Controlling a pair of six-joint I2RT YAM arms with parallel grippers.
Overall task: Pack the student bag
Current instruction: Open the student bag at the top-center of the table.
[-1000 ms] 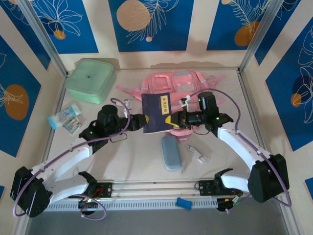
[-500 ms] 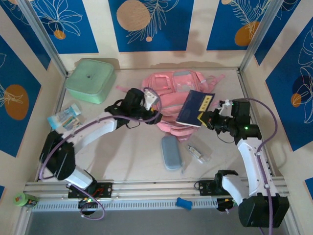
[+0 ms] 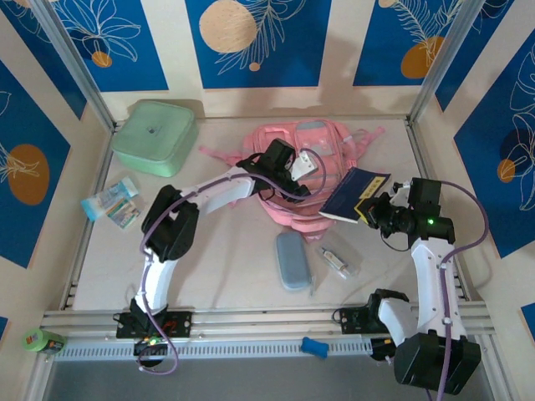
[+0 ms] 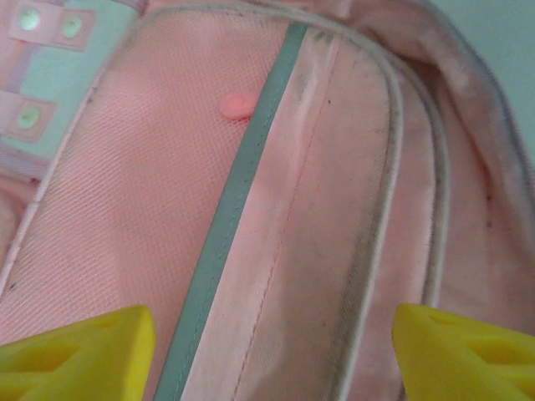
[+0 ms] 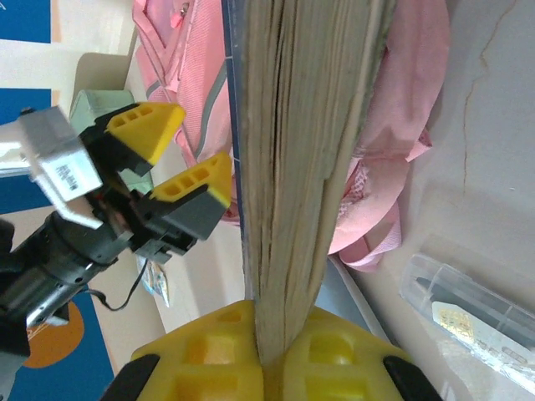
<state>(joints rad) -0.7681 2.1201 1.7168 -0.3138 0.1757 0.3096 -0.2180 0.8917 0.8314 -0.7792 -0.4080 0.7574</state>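
**Risk:** the blue book [image 3: 355,194], clamped by one edge in the right gripper [image 3: 374,209], may snag if you push it in before the student bag [image 3: 322,138] is held open. The soft flap would likely fold under, or the bag would slide across the table [image 3: 226,251].

**Left gripper** [image 4: 267,359] — jaws spread, gripping nothing, poised close over the bag's pink panel and grey strip.

**Bag** — lies at the far centre of the table, left of the right gripper, with the book's left edge at its right side.
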